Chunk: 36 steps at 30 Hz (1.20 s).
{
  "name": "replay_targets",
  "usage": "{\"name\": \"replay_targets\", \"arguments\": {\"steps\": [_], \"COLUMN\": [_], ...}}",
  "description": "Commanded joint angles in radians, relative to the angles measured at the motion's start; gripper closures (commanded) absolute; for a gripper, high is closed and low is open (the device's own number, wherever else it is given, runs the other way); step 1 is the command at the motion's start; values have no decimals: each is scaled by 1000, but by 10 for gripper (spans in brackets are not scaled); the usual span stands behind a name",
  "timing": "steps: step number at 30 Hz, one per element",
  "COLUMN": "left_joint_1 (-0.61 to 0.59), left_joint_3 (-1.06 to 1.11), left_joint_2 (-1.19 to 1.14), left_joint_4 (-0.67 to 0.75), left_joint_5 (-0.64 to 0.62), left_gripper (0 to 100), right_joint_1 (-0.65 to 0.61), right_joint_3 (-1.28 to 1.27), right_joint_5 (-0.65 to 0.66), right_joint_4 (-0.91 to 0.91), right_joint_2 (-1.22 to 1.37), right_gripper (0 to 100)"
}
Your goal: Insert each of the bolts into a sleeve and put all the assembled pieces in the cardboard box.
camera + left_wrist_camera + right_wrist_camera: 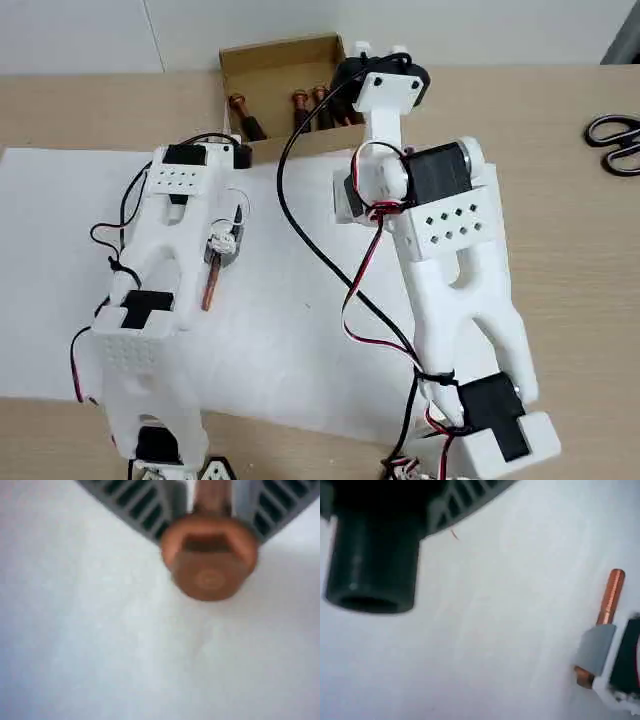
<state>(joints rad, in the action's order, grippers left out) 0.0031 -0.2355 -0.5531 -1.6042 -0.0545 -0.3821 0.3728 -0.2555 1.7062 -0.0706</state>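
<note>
1. Left gripper [210, 502] clamped on copper bolt [209, 565]; mid-left of high view, over white paper [300, 330].
2. Right gripper [390, 502] clamped on black sleeve [370, 565].
3. Step in hand, judged: mating bolt with sleeve; well apart now.
4. Next calls for lining threaded tip with sleeve bore, pushing in, then dropping into cardboard box [285, 60], top centre, beside assembled pieces [300, 105].

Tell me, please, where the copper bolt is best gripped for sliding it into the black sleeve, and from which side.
Likely the shank just behind the head, fingers closing across it from the sides, as the left gripper holds the bolt. The shank is round and slim, and this leaves the long threaded end bare to enter the open mouth of the sleeve.
</note>
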Motion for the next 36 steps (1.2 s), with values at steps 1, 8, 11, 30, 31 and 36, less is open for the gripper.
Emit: {"name": "replay_targets", "arguments": {"steps": [1,8,11,30,31,36], "left_joint_1": [2,-3,2,83,78,32], "left_joint_3": [-19,48,28,-291,-291,-308], "left_joint_2": [6,9,18,445,463,557], "left_joint_4": [9,0,-37,-147,-147,-147], "left_joint_5": [-8,-8,-6,-11,-34,-209], "left_gripper": [994,994,994,994,994,994], "right_joint_1": [4,4,4,-1,-1,-2], "right_joint_3": [5,5,5,6,6,0], "right_joint_5": [-8,-9,-9,-5,-3,-2], "right_joint_4": [12,12,12,10,10,15], "right_joint_2": [-47,-47,-47,-102,-111,-163], "right_gripper": [996,996,996,996,996,996]}}
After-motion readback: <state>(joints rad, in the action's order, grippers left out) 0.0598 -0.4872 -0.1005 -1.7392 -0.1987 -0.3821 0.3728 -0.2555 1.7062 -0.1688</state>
